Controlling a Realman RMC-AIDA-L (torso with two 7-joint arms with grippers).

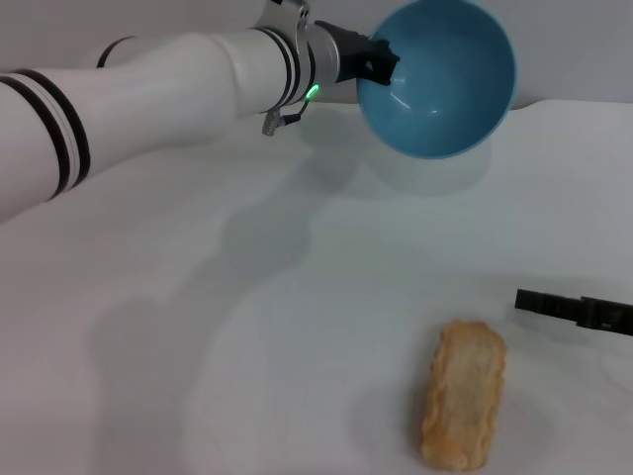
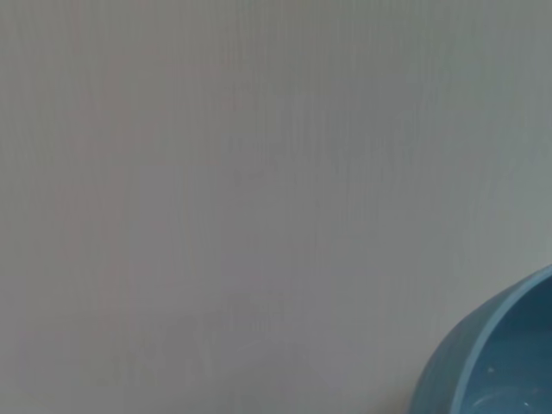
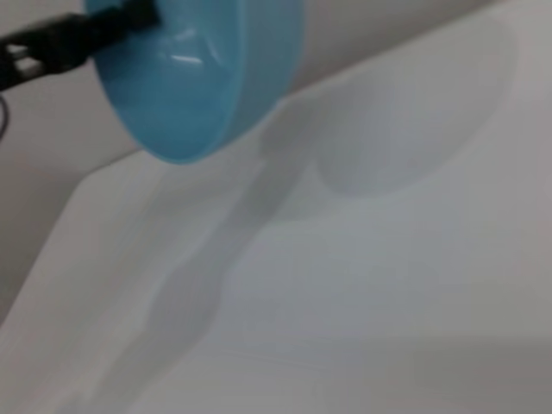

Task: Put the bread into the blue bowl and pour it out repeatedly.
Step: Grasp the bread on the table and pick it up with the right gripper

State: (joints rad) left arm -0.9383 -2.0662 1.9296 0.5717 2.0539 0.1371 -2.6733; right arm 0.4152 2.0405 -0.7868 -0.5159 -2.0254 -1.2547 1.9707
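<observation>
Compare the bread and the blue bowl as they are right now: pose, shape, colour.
The blue bowl is held up off the table by the left tool, tipped so its opening faces the head camera; the bread lies flat on the table near the front. The bowl is round, smooth and light blue; the bread is elongated, golden-brown and rough. The bowl is empty. The right tool is low beside the bread.

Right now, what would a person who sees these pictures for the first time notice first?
First, the blue bowl, held up in the air at the far side of the white table by the left gripper, which clamps its rim; the bowl is tipped on its side and empty. Next, the bread, lying alone on the table near the front. The right gripper moves low at the right edge.
</observation>
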